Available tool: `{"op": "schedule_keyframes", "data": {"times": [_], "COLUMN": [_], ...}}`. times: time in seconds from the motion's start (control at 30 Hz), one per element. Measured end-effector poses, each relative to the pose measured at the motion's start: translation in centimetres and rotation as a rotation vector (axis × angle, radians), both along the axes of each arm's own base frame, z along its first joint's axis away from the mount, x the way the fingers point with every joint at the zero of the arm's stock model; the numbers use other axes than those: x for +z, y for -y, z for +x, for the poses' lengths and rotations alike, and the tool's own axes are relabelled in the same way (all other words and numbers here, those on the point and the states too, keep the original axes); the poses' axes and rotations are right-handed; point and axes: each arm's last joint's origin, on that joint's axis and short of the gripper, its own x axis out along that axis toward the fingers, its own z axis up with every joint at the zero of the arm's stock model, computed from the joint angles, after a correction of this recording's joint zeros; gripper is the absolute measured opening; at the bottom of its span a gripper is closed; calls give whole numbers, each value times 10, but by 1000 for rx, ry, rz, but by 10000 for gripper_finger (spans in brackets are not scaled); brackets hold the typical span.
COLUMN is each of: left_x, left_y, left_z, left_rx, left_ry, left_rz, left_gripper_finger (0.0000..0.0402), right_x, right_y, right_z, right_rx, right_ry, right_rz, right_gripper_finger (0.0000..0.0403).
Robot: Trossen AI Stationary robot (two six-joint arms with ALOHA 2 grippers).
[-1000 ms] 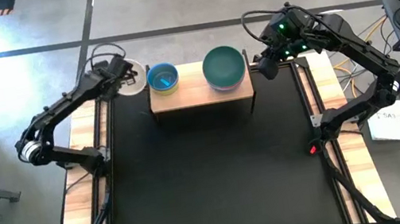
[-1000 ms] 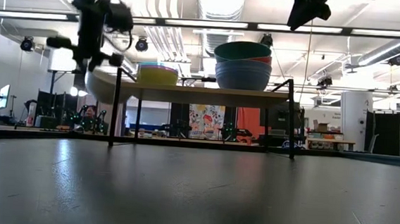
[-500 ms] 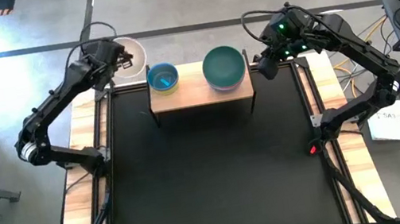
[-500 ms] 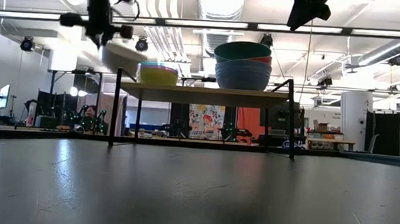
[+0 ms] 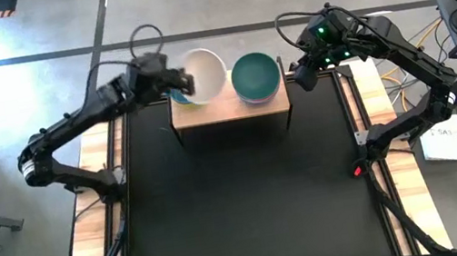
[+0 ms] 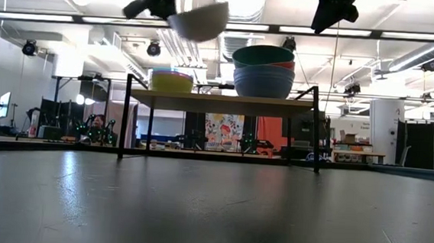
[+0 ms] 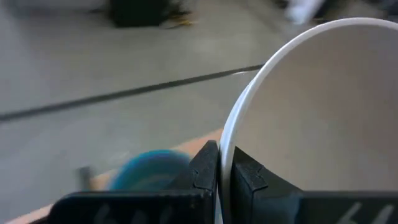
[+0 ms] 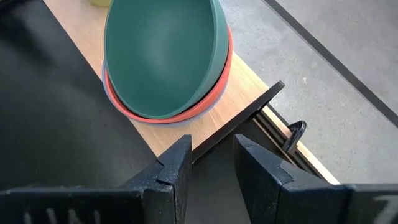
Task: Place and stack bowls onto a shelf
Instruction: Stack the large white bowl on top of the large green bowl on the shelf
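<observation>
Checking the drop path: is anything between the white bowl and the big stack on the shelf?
Nothing visible. The left tool holds the white bowl in open air above the shelf, beside the teal-topped stack.

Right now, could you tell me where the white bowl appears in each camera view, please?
High view: white bowl above the shelf, left of the teal stack.
Low view: top centre, above the shelf.
Left wrist view: right side, rim pinched by the left gripper.
Right wrist view: absent.
Shared landmark: the shelf.
</observation>
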Motion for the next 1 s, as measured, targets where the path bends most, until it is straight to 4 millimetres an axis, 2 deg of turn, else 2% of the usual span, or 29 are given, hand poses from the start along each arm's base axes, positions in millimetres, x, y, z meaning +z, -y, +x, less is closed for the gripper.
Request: {"op": "schedule_keyframes", "data": {"times": [0.17,0.27,0.53,0.77,0.87,1.0], "left_x": [6,6,-29,-21,-19,-27], "left_y": [32,35,20,-1,-13,-32], "left_z": [27,41,90,123,134,150], "left_rx": [-170,-204,-248,-280,-267,-240], "left_ry": [90,140,97,100,50,-53], "left_rz": [96,133,105,132,114,59], "left_gripper_finger": [0,0,0,0,0,0], "right_x": [0,0,0,0,0,0], "right_y": [0,0,0,0,0,0], "right_z": [0,0,0,0,0,0], "right_rx": [37,71,67,65,65,65], "right_ry": [-19,-37,-35,-34,-34,-37], "right_rz": [-26,-49,-47,-46,-45,-43], "right_gripper_finger": [109,109,109,109,109,109]}}
